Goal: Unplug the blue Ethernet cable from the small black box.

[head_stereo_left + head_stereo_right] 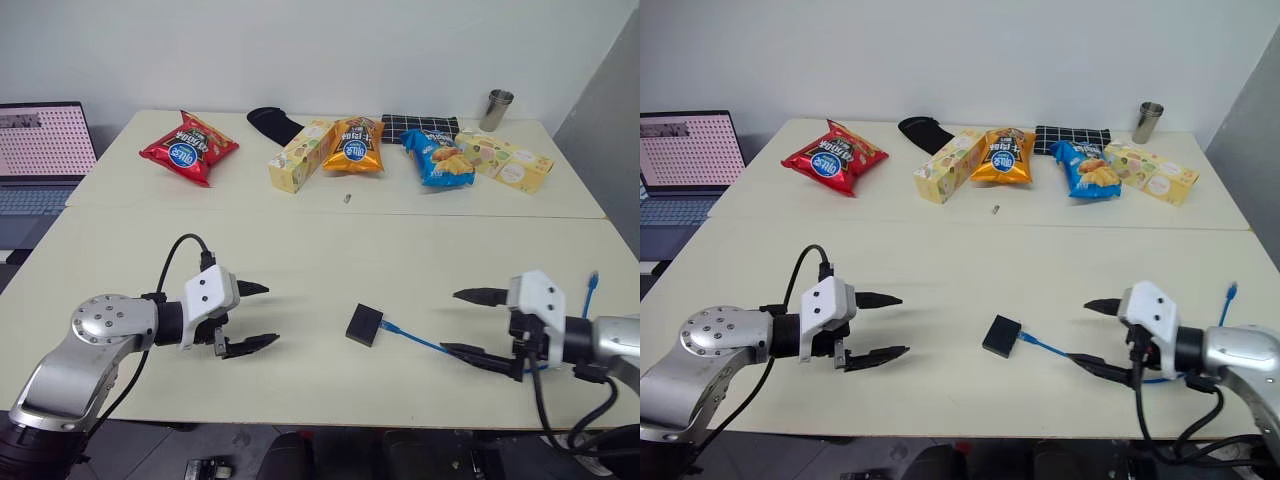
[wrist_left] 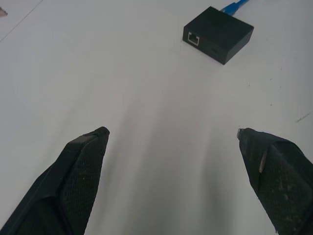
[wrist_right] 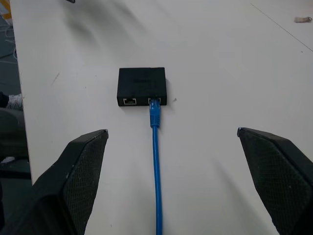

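Note:
The small black box point(image 1: 364, 324) lies flat on the white table near its front edge, between my two arms. The blue Ethernet cable point(image 1: 420, 341) is plugged into the box's right side and runs right along the table, under my right gripper. Its free plug end point(image 1: 592, 281) shows past my right wrist. In the right wrist view the cable point(image 3: 155, 161) enters one of two ports on the box point(image 3: 142, 86). My left gripper point(image 1: 255, 317) is open, well left of the box. Open too, my right gripper point(image 1: 470, 322) faces the box from the right, straddling the cable.
Along the table's far side lie a red snack bag point(image 1: 189, 148), a yellow carton point(image 1: 300, 155), an orange bag point(image 1: 355, 145), a blue bag point(image 1: 437, 156), another carton point(image 1: 505, 160), a black cloth point(image 1: 274, 122) and a metal cup point(image 1: 497, 109). A laptop point(image 1: 42, 150) stands at the left.

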Robot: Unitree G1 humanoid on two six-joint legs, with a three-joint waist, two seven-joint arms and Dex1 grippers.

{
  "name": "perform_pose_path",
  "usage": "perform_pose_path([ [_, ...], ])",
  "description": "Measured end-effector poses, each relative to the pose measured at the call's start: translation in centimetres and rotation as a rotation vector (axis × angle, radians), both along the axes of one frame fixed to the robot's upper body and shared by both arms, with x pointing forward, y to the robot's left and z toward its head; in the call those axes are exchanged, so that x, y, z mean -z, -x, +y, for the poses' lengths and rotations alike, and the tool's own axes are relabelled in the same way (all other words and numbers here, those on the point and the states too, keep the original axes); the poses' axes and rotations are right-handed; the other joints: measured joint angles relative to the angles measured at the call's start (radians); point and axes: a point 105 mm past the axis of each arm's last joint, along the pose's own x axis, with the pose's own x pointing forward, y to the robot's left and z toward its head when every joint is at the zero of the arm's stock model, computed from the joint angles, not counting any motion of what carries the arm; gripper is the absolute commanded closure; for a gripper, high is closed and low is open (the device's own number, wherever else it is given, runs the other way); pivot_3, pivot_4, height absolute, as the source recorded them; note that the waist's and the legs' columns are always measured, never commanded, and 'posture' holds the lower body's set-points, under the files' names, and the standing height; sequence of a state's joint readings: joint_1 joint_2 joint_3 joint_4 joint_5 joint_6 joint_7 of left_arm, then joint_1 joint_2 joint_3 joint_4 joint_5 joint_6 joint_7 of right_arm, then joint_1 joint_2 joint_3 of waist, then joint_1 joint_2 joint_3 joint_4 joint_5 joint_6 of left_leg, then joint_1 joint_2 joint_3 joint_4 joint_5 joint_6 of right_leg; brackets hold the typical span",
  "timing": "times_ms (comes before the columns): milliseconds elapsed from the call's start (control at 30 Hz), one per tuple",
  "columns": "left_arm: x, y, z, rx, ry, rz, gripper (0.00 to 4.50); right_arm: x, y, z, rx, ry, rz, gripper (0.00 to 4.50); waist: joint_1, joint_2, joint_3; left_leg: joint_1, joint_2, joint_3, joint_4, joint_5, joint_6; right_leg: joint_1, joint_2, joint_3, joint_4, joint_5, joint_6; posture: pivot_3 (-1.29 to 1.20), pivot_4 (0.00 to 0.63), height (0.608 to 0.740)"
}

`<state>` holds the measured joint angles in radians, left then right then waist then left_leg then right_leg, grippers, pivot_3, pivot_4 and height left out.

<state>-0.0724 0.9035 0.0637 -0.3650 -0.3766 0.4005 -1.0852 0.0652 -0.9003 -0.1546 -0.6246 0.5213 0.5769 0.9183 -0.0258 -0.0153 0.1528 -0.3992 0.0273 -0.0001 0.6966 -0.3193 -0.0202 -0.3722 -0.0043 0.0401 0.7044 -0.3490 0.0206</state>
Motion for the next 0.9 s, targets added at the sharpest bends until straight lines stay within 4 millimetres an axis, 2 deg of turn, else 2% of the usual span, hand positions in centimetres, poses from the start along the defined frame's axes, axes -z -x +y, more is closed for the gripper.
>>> perform_pose_path([
  [233,0.6,1.7,-1.4,0.117,0.030,0.121,0.02,3.5,-2.1,2.7,0.039,0.010,0.021,0.00,0.000,0.000,0.000,0.000,0.000,0.000,0.000,0.001,-0.002,-0.001,0.000,0.000,0.000,0.000,0.000,0.00,0.150,0.740],
  [433,0.6,2.2,-2.1,0.144,0.047,0.144,0.02,5.9,-3.4,4.2,0.048,0.003,0.046,0.00,0.000,0.000,0.000,0.000,0.000,0.000,0.000,0.001,-0.002,-0.001,0.000,0.000,0.000,0.000,0.000,0.00,0.150,0.740],
  [533,0.6,2.2,-2.1,0.140,0.048,0.144,0.00,6.8,-4.1,5.0,0.050,-0.002,0.057,0.48,-0.001,0.000,0.000,0.000,0.000,0.000,0.000,0.001,-0.002,-0.001,0.000,0.000,0.001,0.000,0.000,0.00,0.150,0.740],
  [733,0.6,1.9,-2.2,0.124,0.060,0.133,0.00,6.9,-4.6,5.4,0.039,0.020,0.036,2.04,0.000,0.000,0.000,0.000,0.000,0.000,0.000,0.001,-0.002,-0.001,0.000,0.000,0.001,0.000,0.000,0.00,0.150,0.740],
  [900,0.7,1.6,-2.4,0.117,0.061,0.129,0.00,7.1,-4.3,5.7,-0.007,0.048,0.023,3.26,0.000,0.000,0.000,0.000,0.000,0.000,0.000,0.001,-0.002,-0.001,0.000,0.000,0.001,0.000,0.000,0.00,0.150,0.740],
])
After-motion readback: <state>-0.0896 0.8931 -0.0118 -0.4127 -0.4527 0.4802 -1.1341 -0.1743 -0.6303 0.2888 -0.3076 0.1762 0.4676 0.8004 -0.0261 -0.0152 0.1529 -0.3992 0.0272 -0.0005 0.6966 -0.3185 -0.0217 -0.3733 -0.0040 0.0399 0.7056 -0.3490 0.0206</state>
